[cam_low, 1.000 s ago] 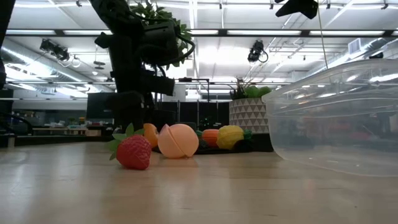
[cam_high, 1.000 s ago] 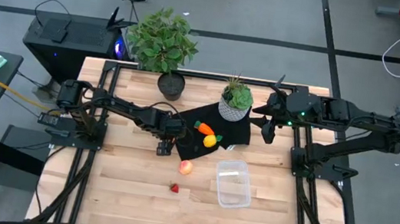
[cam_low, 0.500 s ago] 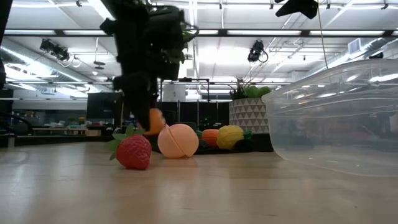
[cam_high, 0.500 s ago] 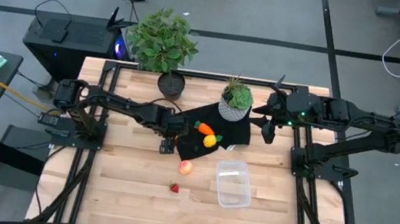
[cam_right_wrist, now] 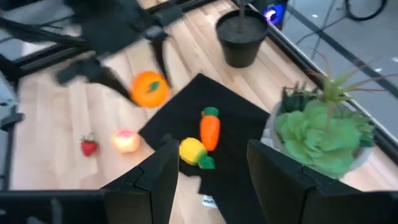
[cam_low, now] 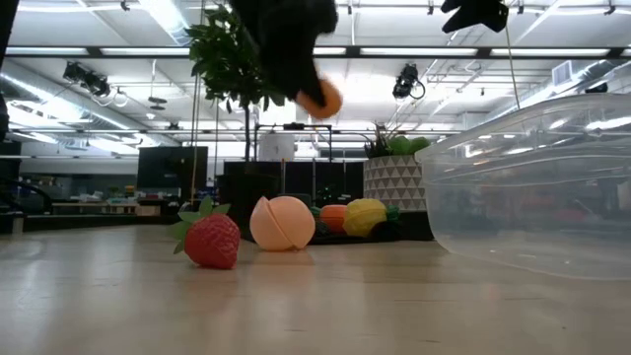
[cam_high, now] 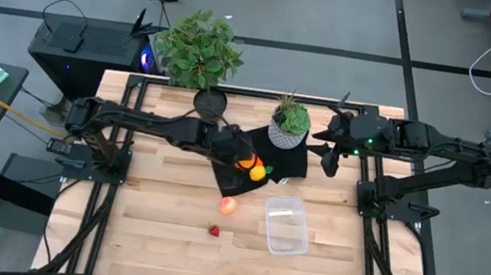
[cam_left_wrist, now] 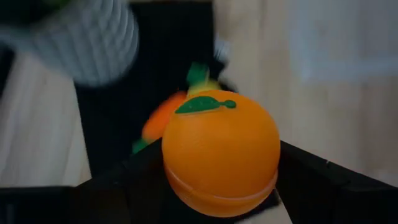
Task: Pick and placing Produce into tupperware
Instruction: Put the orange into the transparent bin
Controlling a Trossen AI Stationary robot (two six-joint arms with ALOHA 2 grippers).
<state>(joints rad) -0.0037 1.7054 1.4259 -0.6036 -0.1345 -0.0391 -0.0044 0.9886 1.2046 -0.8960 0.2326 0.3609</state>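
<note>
Two tools: both belong to dark arms over the wooden worktop (cam_high: pixel 157 230).
Nearest item: tiny red strawberry with green leaves (cam_low: pixel 211 240) lies on the bare wood, near the front of the worktop.
Beside it: pinkish-red toy ball with a seam (cam_low: pixel 282 223) sits just behind the strawberry, also on the wood.
Container: clear plastic rectangular tupperware with rounded corners (cam_high: pixel 287 226) stands on the wood to the right of the ball, apart from it, with nothing seen inside.
Black square mat (cam_high: pixel 291 165): lies farther back, carrying the orange toy carrot with a green top (cam_right_wrist: pixel 210 129) and the yellow toy piece (cam_right_wrist: pixel 193 151), which touch each other.
Left tool (cam_left_wrist: pixel 219 186): raised off the worktop above the mat's near-left edge, its dark fingers (cam_left_wrist: pixel 323 183) clamped on either side of the round orange toy ball with a green leaf (cam_left_wrist: pixel 220 151).
Right tool (cam_high: pixel 327 155): waits at the back right, above the worktop beside the mat, fingers parted and holding nothing.
Far back: two green potted plants, one in a white patterned pot (cam_high: pixel 289 124), one in a dark pot (cam_high: pixel 209 103).
</note>
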